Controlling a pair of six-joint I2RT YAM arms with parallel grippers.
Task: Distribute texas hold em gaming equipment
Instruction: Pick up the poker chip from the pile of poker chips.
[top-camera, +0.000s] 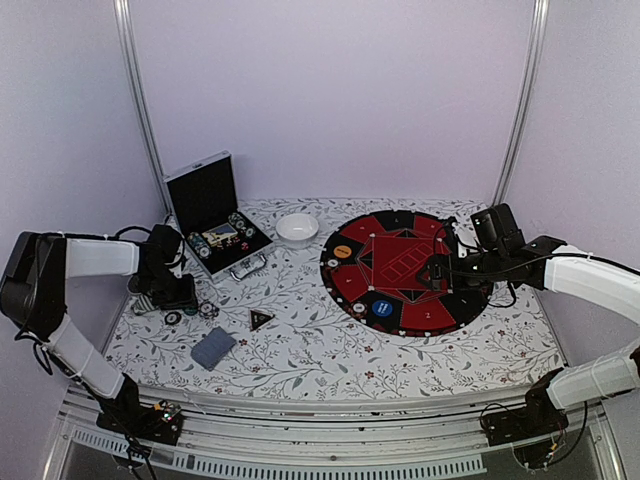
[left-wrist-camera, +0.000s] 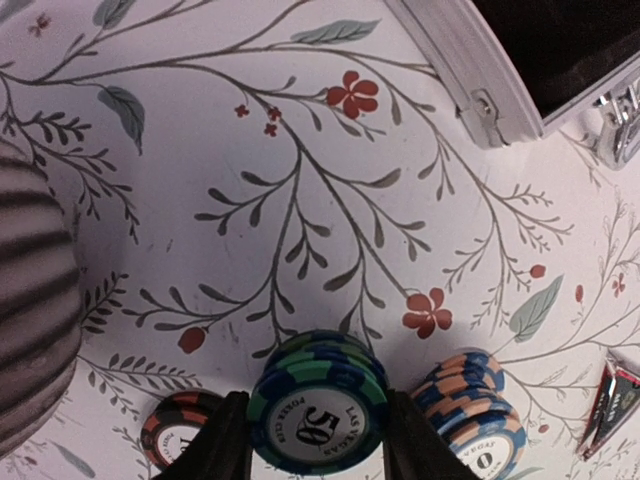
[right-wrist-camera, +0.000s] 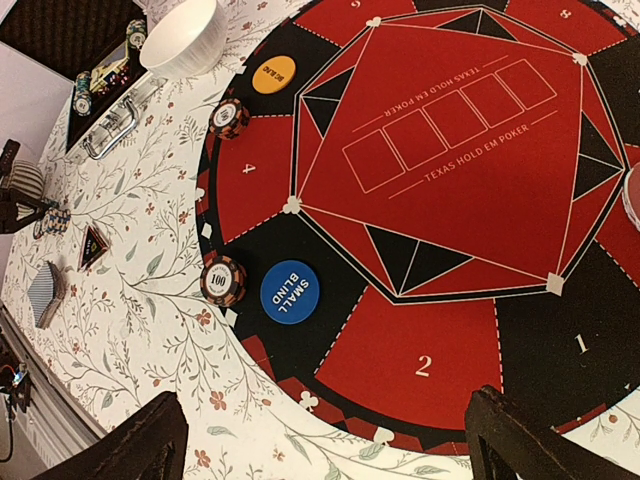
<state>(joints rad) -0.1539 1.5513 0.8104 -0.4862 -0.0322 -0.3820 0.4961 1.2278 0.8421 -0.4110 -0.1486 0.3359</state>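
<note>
While the round red-and-black felt poker mat (right-wrist-camera: 400, 330) is only partly supplied, a pickup is judged to be in hand. A short stack of green-and-blue round poker chips marked 50 (left-wrist-camera: 318, 405) is flanked closely by the left jaws on the white floral surface (left-wrist-camera: 250, 150); whether it is pinched cannot be told. A firm squeeze and a straight lift, clear of the orange-and-blue chip stack (left-wrist-camera: 468, 400) just outside the jaws, are called for. The right jaws are spread and empty above the mat.

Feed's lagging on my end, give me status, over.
Left gripper straddles teal chip stack, grip unconfirmed. Right gripper open over mat. Orange-blue stack close alongside.
</note>
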